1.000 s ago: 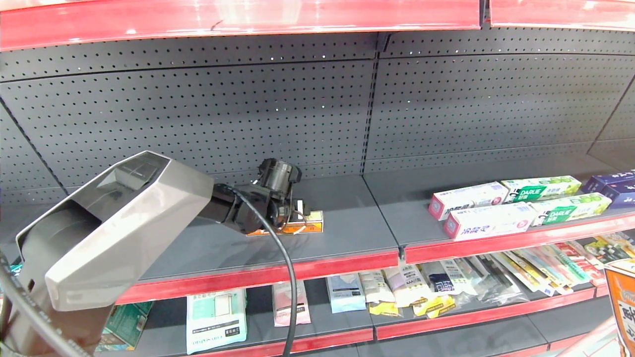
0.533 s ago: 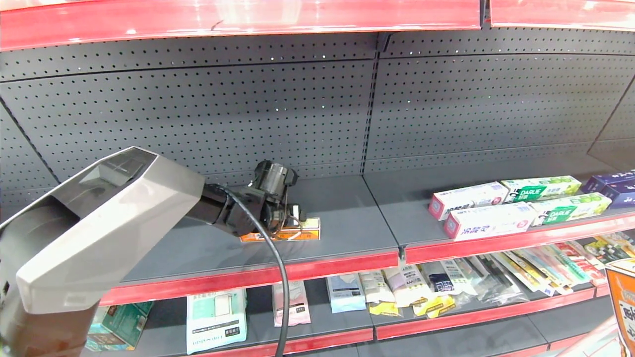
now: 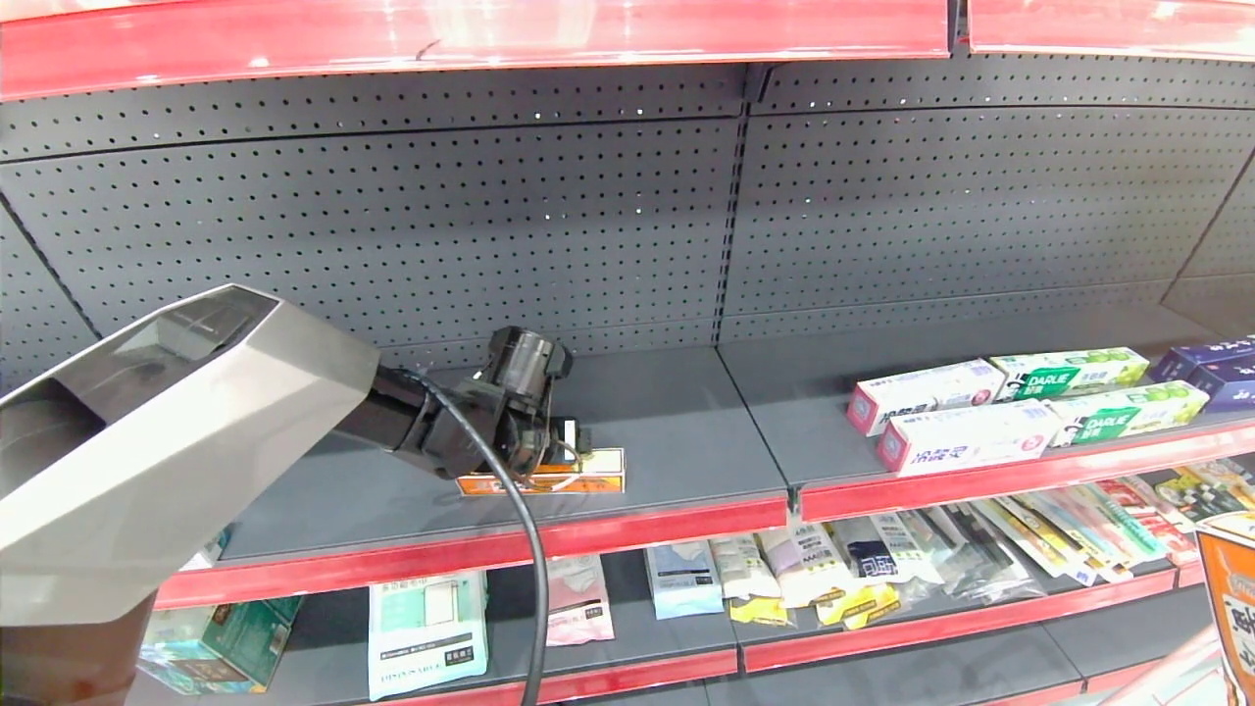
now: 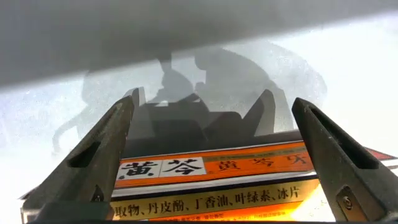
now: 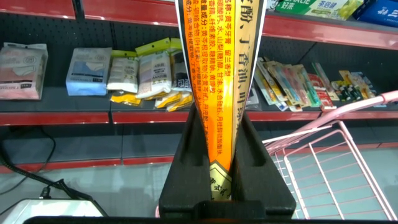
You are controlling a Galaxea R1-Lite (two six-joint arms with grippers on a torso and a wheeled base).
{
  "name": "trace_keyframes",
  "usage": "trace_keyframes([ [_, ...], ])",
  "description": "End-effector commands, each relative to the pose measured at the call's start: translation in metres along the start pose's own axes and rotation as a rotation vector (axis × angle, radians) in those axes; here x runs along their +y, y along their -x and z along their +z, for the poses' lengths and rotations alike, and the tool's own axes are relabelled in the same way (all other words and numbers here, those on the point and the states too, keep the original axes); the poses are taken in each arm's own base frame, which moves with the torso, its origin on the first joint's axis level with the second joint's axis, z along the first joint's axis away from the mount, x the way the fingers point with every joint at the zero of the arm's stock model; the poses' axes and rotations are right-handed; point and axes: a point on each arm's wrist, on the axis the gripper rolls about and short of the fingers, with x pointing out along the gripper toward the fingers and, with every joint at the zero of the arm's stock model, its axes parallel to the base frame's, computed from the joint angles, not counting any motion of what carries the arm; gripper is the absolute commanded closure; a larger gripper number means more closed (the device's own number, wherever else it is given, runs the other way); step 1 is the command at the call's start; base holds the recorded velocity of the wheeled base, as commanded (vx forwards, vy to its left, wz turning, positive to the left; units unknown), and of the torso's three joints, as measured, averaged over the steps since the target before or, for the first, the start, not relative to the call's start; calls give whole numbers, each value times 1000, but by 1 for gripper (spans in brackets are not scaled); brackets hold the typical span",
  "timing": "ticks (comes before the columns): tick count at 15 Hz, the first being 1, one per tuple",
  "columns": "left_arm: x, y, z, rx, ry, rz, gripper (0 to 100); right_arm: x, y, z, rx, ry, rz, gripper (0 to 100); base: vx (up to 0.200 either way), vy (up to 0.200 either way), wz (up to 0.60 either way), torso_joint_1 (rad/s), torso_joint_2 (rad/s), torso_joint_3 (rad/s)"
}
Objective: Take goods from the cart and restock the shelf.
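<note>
An orange toothpaste box lies flat on the grey shelf board, close to its red front edge. My left gripper is low over this box, open, with its fingers spread wide. In the left wrist view the box runs crosswise under and behind the two fingers of the gripper. My right gripper is shut on a second orange box, held upright on end. That second box shows at the lower right corner of the head view.
White and green toothpaste boxes and dark blue ones fill the shelf's right section. Flat packets lie on the lower shelf. A red-edged shelf hangs overhead. A pink wire cart stands beside the right gripper.
My left arm has drawn back toward the shelf's front and left. The orange box has slid with it, closer to the red edge. The right side has not moved.
</note>
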Motion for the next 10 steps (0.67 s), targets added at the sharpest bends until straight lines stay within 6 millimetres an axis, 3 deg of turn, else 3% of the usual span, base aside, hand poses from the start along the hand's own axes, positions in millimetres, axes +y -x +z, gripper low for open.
trace_keyframes([
  [1,2,3,3,-10,4,0,0,0,0,0,2,1,0,100,0,0,0,0,0,0],
  [10,0,8,11,-49,29,-12,0,0,0,0,2,1,0,100,0,0,0,0,0,0],
])
